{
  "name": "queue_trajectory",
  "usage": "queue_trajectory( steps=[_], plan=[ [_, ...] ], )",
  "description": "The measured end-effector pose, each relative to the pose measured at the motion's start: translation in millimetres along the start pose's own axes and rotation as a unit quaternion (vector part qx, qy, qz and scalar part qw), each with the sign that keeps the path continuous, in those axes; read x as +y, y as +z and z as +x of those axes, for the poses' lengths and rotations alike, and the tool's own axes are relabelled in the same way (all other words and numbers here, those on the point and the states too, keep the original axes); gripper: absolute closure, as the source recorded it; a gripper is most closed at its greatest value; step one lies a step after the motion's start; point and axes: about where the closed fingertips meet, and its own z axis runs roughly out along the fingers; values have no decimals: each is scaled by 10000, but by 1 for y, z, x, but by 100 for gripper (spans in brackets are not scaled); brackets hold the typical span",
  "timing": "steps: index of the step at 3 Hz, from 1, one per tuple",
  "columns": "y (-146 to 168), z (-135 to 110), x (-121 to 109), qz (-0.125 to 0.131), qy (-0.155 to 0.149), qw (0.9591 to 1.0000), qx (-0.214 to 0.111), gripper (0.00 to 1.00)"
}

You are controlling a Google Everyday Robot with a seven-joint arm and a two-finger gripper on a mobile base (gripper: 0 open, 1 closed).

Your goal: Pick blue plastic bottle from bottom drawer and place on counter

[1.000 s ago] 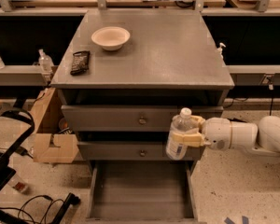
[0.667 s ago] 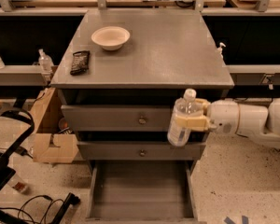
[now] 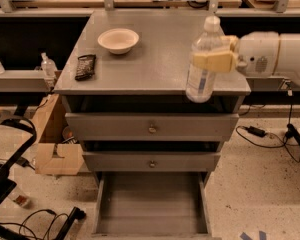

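Note:
My gripper (image 3: 210, 60) reaches in from the right and is shut on the blue plastic bottle (image 3: 202, 64), a slim clear bottle with a white cap. It holds the bottle upright in the air over the front right edge of the counter (image 3: 155, 59), its base just below the counter's front edge line. The bottom drawer (image 3: 151, 204) stands pulled open below, with a bare grey floor.
A white bowl (image 3: 118, 39) and a dark flat packet (image 3: 85, 66) lie on the counter's left half. Two shut drawers with brass knobs (image 3: 152, 129) sit above the open one. A cardboard box (image 3: 55, 149) and cables lie on the floor at left; a pump bottle (image 3: 48, 66) stands left.
My gripper has lifted the bottle from in front of the drawer faces up to counter height and a little to the right.

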Motion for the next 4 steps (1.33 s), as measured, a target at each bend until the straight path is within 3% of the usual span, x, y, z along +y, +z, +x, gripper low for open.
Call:
queue_trajectory(
  steps=[1, 2, 3, 4],
  plan=[
    [17, -55, -46, 166, -348, 9992, 143, 100],
    [41, -76, -88, 219, -519, 9984, 52, 100],
    [51, -83, -131, 494, -685, 9964, -102, 100],
    [53, -83, -133, 493, -657, 9966, -104, 100]
  ],
)
